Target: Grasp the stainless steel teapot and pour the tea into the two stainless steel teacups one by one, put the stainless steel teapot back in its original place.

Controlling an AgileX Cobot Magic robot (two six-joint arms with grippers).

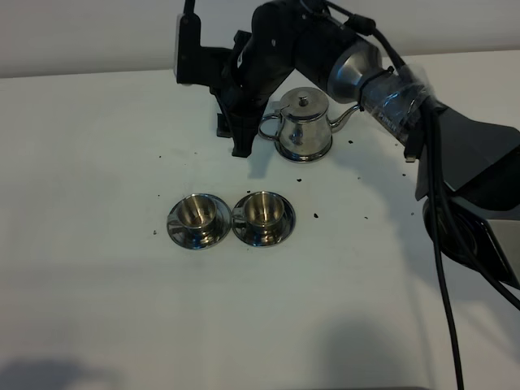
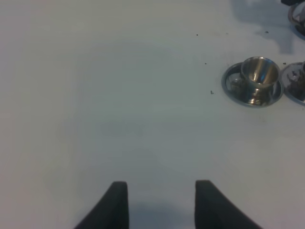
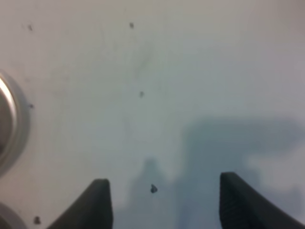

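A white table (image 1: 97, 284) sits sprinkled with small dark specks (image 1: 315, 216), most of them scattered across its far half, a pale wall (image 1: 81, 32) rising behind.

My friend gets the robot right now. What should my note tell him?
The left gripper is open and empty over bare table.
The right gripper is open and empty, beside the teapot's handle, not gripping it.
The teapot stands upright behind the cups.
The first teacup and second teacup sit side by side; no dark tea shows inside.
Done: nothing visible.
Left: grasp the teapot, pour into each cup, put it back.
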